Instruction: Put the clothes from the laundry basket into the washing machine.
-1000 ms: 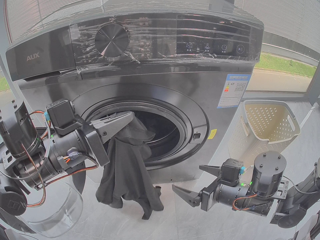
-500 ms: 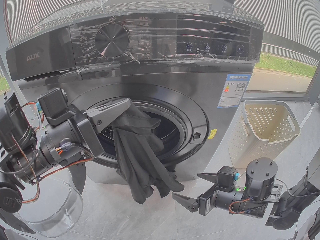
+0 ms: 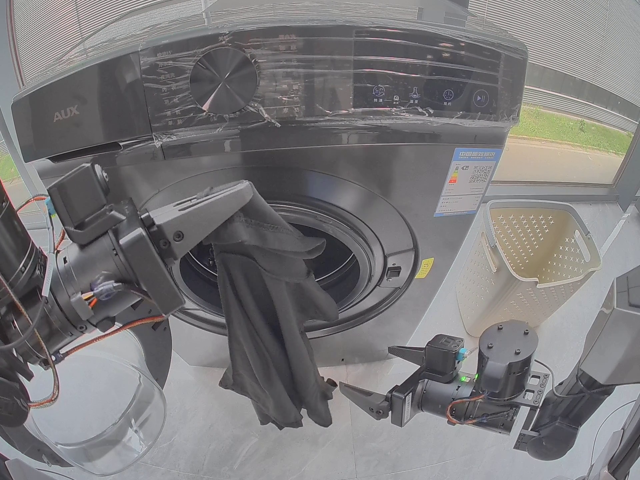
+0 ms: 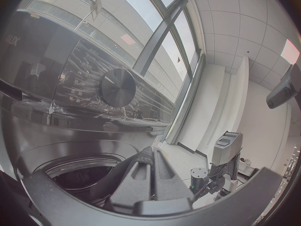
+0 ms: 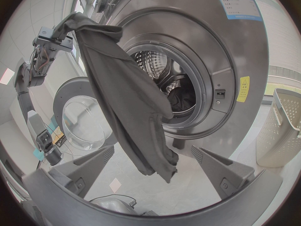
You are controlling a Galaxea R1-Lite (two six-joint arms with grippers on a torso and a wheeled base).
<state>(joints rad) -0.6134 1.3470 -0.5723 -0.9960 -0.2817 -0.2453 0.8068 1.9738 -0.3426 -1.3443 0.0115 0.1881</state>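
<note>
The left claw [image 3: 241, 195] is shut tight on the top of a dark cloth [image 3: 267, 301]. It holds the cloth up in front of the washing machine [image 3: 373, 168], right at the upper rim of the round opening [image 3: 333, 268]. The cloth hangs straight down under this claw. It covers the near side of the opening, and its low end dangles past the bottom rim of the machine, close to the floor [image 3: 200, 441]. I cannot tell if the low end touches the floor.

The right claw [image 3: 368, 369] is low down, well below the left claw and off to its right. Its 2 fingers are spread wide and hold nothing. They point at the low end of the hanging cloth, which is near them but not touching.

Past the hanging cloth, deep in the drum, lies another dark bundle [image 5: 180, 98]. It rests at the bottom of the drum.

The round glass door [image 3: 107, 401] stands open, down below the left claw. The big dial [image 3: 223, 80] sits above that claw.

The laundry basket [image 3: 533, 261] stands upright on the floor beside the machine. It is just behind the right claw and well apart from the left claw
</note>
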